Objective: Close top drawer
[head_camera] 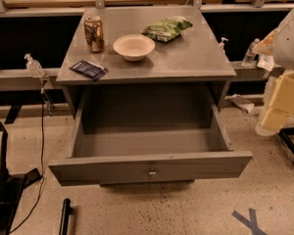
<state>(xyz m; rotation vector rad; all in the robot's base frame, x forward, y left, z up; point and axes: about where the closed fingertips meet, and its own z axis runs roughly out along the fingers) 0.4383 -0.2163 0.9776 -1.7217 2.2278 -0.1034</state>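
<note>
Hanging at the 3 o'clock edge of the view, the tool (278,107) is sitting well apart from the drawer, off to its right. I cannot tell whether it is spread or pressed together. The drawer (147,142) is standing pulled far out toward 6 o'clock. Its panel (88,168) is lying below centre with the knob (152,172) at its middle, and nothing is showing inside.

Trouble is most likely coming from the approach. With the tool sitting so far right, a push is apt to be landing on the 3 o'clock end of the wide panel. I am judging that such an off-centre shove would be skewing the drawer in its guides and jamming it part-way. Pressing on the small round knob is risking a slip to one side. Swinging in low, the arm (291,43) could be catching the drawer's right wall. A hard shove is also threatening what the tabletop (201,58) is carrying. The can (94,33) at 11 o'clock is standing upright and looking easiest to topple, while the bowl (134,47), bag (167,28) and packet (89,69) might be sliding.

Much is going unseen. The right edge is cutting off most of the tool, and the panel is covering whatever lies beneath it. The runners are not showing, and shadow is swallowing the drawer's back wall.
</note>
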